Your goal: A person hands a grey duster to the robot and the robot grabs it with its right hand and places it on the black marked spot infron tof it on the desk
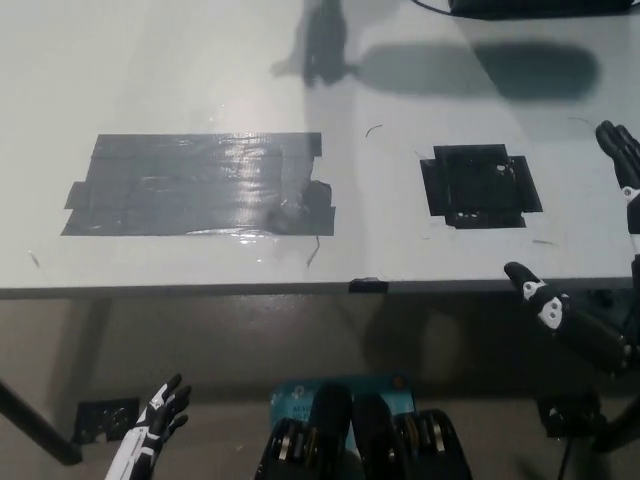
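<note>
The black marked spot point(480, 187) is a square of black tape on the right part of the white desk point(200, 70). No grey duster shows in the head view; only a long dark shadow point(450, 70) lies across the desk's far side. My black right hand point(590, 335) is raised at the right edge of the picture. Its fingers point(622, 160) are spread wide, just right of the black spot, and it holds nothing. My white left hand point(155, 425) rests low at the lower left, below the desk edge, with its fingers apart.
A large patch of grey tape point(200, 185) covers the desk's left half. A dark object point(540, 5) and a cable point(430, 5) sit at the far right edge. The desk's front edge point(300, 288) runs across the middle of the picture.
</note>
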Tool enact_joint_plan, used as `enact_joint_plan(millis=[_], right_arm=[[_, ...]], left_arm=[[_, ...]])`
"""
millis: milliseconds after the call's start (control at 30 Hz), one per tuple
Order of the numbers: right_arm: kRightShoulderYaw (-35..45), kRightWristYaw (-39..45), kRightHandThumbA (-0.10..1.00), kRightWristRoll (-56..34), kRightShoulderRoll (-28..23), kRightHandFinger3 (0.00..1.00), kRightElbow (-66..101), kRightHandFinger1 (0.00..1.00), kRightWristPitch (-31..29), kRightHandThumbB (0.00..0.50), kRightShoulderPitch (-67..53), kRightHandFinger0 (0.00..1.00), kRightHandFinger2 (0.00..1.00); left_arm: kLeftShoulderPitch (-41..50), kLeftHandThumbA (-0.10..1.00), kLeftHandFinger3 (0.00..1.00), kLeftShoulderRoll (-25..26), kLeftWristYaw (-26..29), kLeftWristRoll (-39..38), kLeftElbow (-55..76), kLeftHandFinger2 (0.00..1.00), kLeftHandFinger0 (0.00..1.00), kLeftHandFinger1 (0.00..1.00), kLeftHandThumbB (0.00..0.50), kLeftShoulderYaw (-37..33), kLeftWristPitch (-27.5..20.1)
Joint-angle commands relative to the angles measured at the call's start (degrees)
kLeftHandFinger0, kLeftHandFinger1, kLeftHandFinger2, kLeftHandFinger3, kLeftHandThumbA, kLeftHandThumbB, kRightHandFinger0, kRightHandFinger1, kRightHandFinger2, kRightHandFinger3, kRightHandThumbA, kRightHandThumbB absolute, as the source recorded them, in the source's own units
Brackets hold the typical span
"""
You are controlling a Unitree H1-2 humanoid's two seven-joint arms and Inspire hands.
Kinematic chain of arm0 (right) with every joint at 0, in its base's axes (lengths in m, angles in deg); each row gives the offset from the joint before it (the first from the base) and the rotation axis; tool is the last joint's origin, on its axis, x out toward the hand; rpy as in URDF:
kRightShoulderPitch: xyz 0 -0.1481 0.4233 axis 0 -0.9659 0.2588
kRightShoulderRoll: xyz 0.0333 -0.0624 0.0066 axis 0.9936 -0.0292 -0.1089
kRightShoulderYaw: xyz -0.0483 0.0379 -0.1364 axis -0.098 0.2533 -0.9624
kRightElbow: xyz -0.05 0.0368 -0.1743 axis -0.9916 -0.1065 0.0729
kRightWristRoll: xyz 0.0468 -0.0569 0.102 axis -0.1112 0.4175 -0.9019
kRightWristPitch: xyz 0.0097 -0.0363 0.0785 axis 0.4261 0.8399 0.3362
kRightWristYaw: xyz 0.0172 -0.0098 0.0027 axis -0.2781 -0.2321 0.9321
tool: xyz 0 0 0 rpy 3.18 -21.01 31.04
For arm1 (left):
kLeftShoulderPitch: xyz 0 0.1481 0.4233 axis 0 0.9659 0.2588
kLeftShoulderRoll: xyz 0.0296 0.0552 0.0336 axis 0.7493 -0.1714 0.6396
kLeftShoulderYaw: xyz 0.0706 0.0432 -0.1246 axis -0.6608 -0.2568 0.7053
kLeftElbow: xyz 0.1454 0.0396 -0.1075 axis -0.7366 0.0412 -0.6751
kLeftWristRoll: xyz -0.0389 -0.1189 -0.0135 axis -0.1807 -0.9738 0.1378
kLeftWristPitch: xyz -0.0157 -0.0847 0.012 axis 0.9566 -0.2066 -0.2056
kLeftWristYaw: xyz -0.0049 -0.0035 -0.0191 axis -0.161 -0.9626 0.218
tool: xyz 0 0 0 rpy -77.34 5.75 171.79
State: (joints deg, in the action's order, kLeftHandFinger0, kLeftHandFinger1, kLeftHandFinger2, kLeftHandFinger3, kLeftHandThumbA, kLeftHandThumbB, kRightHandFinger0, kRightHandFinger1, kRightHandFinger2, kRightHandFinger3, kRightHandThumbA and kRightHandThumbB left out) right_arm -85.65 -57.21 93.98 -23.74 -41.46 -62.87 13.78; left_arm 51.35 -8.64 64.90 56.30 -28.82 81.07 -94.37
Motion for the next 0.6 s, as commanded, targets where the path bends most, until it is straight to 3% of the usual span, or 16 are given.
enact_joint_plan(millis=[0,300,567], right_arm=[[-0.4,0.6,0.88,1.6,0.8,1.0,-1.0,1.0,0.2,0.351,-1.5,1.0,1.0],[0.9,3.4,0.86,3.1,-0.4,1.0,0.0,1.0,2.6,0.365,4.3,1.0,1.0],[-2.6,7.6,0.9,14.0,-2.6,1.0,-9.1,1.0,5.3,0.393,15.8,1.0,1.0]], left_arm=[[0.5,1.0,1.0,0.5,-0.3,-0.8,1.5,1.0,1.0,1.0,0.298,0.3,-2.3],[0.1,1.0,1.0,0.6,-0.3,-0.3,0.5,1.0,1.0,1.0,0.289,0.3,-2.8],[-0.7,1.0,1.0,0.8,-0.2,0.0,0.4,1.0,1.0,1.0,0.3,0.3,-3.2]])
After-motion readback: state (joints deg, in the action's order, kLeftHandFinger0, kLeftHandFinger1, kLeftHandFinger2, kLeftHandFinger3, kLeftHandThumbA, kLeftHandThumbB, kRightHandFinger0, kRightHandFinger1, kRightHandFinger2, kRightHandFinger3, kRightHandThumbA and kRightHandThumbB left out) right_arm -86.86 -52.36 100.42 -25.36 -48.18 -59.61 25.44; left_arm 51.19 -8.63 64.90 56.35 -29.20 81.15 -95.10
